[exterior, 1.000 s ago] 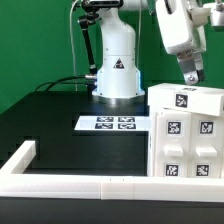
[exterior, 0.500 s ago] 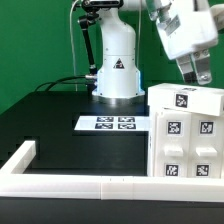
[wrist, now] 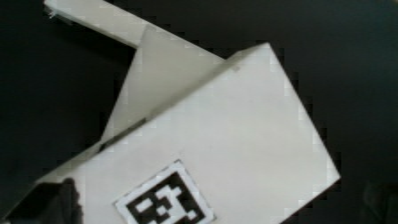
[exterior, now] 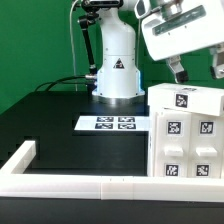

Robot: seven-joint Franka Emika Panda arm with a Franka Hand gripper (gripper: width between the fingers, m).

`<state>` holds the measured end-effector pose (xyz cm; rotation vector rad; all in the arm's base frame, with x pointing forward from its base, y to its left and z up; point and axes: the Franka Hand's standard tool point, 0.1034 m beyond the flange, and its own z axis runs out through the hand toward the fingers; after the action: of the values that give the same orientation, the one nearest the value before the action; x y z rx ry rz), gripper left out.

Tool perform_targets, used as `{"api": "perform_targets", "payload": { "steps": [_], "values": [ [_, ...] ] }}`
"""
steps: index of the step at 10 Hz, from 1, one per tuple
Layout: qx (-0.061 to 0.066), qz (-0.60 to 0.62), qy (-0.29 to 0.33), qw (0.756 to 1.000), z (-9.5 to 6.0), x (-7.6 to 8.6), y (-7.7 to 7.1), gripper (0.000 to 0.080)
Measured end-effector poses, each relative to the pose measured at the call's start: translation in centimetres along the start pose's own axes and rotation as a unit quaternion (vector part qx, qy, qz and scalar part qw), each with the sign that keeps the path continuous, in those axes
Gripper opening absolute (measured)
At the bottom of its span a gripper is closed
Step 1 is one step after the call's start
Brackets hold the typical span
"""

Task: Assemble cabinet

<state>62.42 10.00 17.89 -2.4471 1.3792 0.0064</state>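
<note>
The cabinet point(exterior: 185, 135) is a large white box with black-and-white tags on its top and front, standing at the exterior view's right. My gripper point(exterior: 197, 68) hangs just above its top, open and empty, with one finger point(exterior: 178, 70) over the top's back edge. The wrist view shows the cabinet's white top point(wrist: 214, 120) and one tag point(wrist: 169, 203) close below. A dark fingertip point(wrist: 43, 200) shows at the frame's edge. No separate drawer block is in view.
The marker board point(exterior: 113, 123) lies flat on the black table in front of the robot's white base point(exterior: 117, 65). A long low white border rail point(exterior: 70, 185) runs along the front edge, with a short arm point(exterior: 18, 158) at the exterior view's left.
My gripper has turned above the cabinet's top, so both fingers now show spread side by side. The cabinet has not moved.
</note>
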Motion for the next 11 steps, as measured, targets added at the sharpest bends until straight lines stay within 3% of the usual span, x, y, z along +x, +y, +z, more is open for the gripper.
{"api": "perform_targets", "payload": {
  "steps": [2,3,5,8,11],
  "values": [
    [-0.002,-0.064,0.0,0.998,-0.01,0.08,0.1,0.0797],
    [-0.015,-0.152,0.0,0.988,-0.13,0.22,0.3,0.0797],
    [-0.045,-0.3,-0.006,0.953,-0.25,0.3,0.28,0.0797],
    [-0.074,-0.473,-0.03,0.877,-0.06,0.54,0.13,0.0797],
    [-0.071,-0.545,-0.034,0.835,-0.02,0.76,0.21,0.0797]
  ]
}}
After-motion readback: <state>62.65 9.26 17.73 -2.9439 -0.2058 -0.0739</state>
